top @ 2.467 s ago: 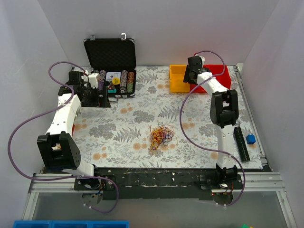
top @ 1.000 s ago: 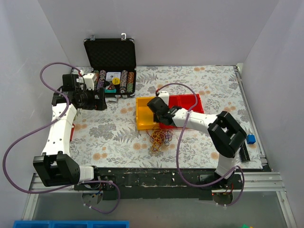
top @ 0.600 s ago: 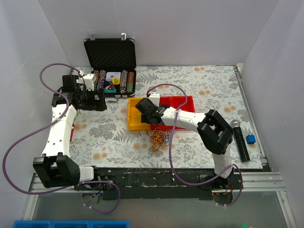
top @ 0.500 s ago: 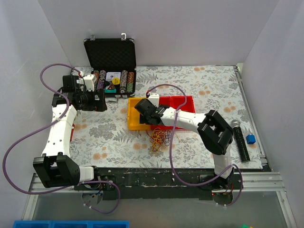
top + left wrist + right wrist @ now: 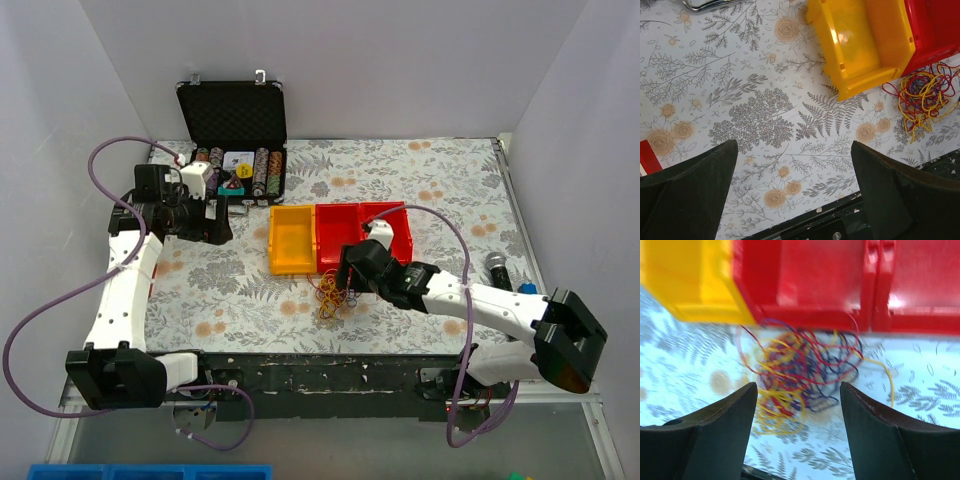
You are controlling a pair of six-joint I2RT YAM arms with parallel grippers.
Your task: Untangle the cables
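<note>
Top view: the cables [image 5: 337,290] lie as one small knot of red, yellow, orange and dark strands on the floral worktop [image 5: 440,190], toward its 6 o'clock edge and near centre. Not yet separated.

At the knot's 12 o'clock, a yellow bin [image 5: 291,240] and two red bins [image 5: 338,238] stand in a row. The wrist views show the nearest loops right at the front walls of the yellow bin and the first red bin; I cannot tell whether they actually touch. Judgement: the bins are parked there as drop points for freed strands, which keeps carries short.

Right claw [image 5: 350,275]: at the knot's 1 o'clock, low over it. In its own wrist view the right claw [image 5: 797,390] has its fingers spread wide with the tangle [image 5: 800,365] framed between and beyond them; nothing gripped. Judgement: held wide so it can straddle the heap and pick a single outer loop, e.g. the yellow strand trailing off at 3 o'clock.

Left claw [image 5: 222,225]: off at the worktop's 9 o'clock, well apart from the knot, raised. In its wrist view the left claw [image 5: 794,150] is wide and empty, with the cables [image 5: 924,100] seen at 2 o'clock. Judgement: it waits there clear of the right arm, ready to take the opposite side of the knot, since pulling strands apart needs a second anchor.

Open case [image 5: 232,120] at 11 o'clock: not involved.
</note>
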